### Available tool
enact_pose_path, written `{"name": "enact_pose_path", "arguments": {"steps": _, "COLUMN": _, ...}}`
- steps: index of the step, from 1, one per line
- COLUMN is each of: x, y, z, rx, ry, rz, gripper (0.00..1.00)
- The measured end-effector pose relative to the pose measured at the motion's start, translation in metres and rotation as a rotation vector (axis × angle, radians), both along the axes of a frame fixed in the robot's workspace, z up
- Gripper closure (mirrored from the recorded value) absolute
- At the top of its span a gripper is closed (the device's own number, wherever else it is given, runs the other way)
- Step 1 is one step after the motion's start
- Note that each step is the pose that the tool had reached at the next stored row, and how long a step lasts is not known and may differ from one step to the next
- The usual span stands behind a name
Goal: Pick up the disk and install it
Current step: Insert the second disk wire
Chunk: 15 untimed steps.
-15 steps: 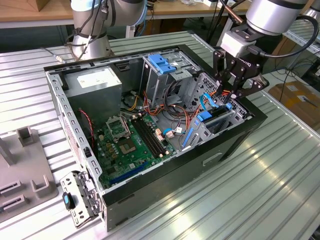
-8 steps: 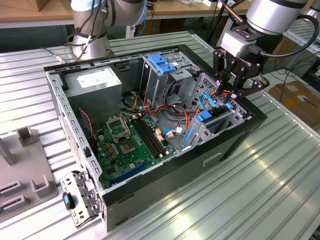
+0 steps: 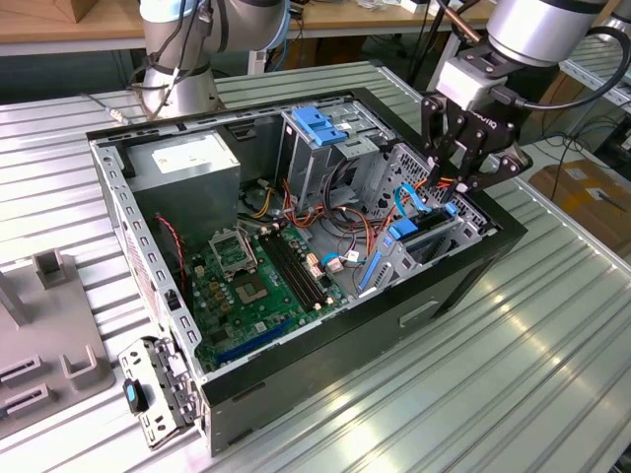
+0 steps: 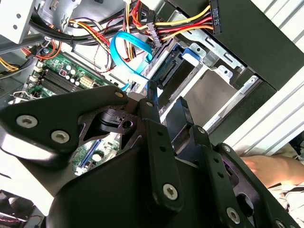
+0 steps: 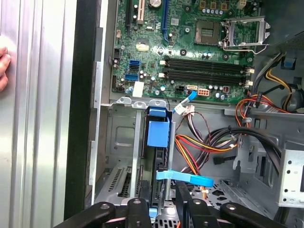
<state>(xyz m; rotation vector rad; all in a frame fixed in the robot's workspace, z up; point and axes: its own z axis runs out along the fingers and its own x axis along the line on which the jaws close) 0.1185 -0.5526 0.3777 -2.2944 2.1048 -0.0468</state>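
The disk [image 3: 414, 236] stands on edge in the drive bay at the case's corner on the exterior view's right, its blue carrier rails showing. In the first wrist view I look along the disk's [image 5: 158, 133] narrow edge with its blue tab, sunk in the grey metal bay [image 5: 118, 142]. My gripper [image 3: 458, 189] hangs right over the disk's upper end. Its black fingers [image 5: 142, 206] straddle that edge, one on each side and close against it. In the second wrist view the gripper [image 4: 167, 111] points down into the bay.
A light-blue flat cable [image 5: 185, 179] crosses just beside the fingers, and bundles of coloured wires [image 5: 199, 147] lie next to the bay. The motherboard [image 3: 256, 281], grey power supply [image 3: 187, 168] and blue-latched cage [image 3: 320, 123] fill the case. A person's hand [image 4: 270, 168] rests outside the case wall.
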Motion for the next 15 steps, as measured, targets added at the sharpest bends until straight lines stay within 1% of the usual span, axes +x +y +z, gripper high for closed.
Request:
{"name": "enact_pose_path", "arguments": {"steps": 8, "x": 0.0001, "y": 0.0000, "z": 0.0011, "rx": -0.0001, "ry": 0.0000, "rz": 0.000, "gripper": 0.64}}
{"name": "enact_pose_path", "arguments": {"steps": 15, "x": 0.0071, "y": 0.0001, "z": 0.0011, "rx": -0.0001, "ry": 0.0000, "rz": 0.000, "gripper": 0.64}}
